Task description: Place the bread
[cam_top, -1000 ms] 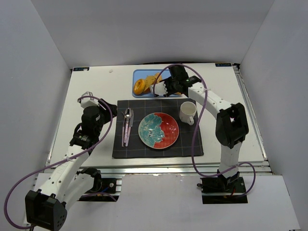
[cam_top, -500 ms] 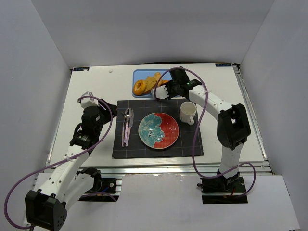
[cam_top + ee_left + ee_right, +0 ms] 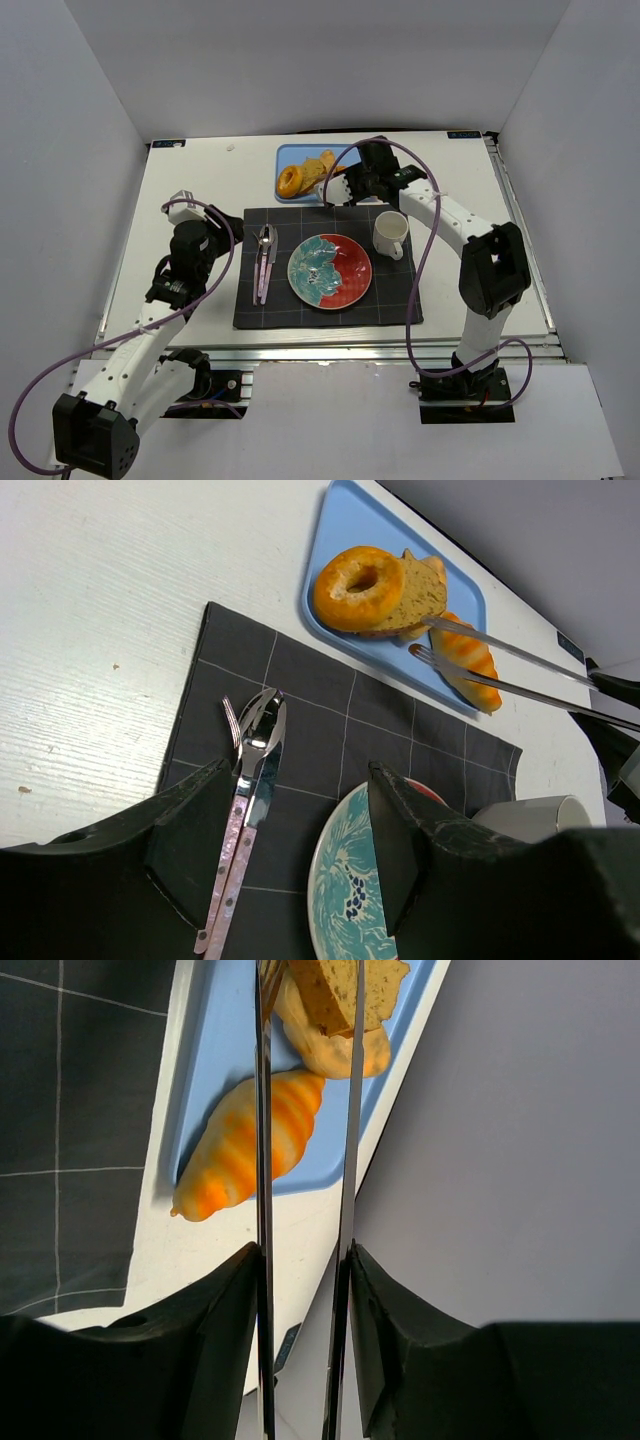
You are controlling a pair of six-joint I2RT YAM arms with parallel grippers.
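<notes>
The bread slice [image 3: 417,588] lies on the blue tray [image 3: 345,520] and leans on a donut [image 3: 361,584]. A paler roll-like piece [image 3: 338,1052] lies under the slice [image 3: 345,985]. My right gripper [image 3: 305,1250] is shut on metal tongs [image 3: 262,1110]. The tongs' two blades [image 3: 520,675] reach over the tray, with their tips on either side of the slice's edge. I cannot tell whether they pinch it. My left gripper [image 3: 295,810] is open and empty at the placemat's left edge, to the left of the cutlery. In the top view the right gripper [image 3: 350,185] is at the tray's near edge.
An orange croissant [image 3: 465,660] lies on the tray beside the tongs. A dark placemat [image 3: 250,300] holds a teal and red plate [image 3: 330,270], a white mug [image 3: 391,233] and cutlery [image 3: 264,260]. White walls enclose the table.
My right wrist has turned and the arm has shifted slightly right, with the tongs staying at the tray. The left arm has not moved.
</notes>
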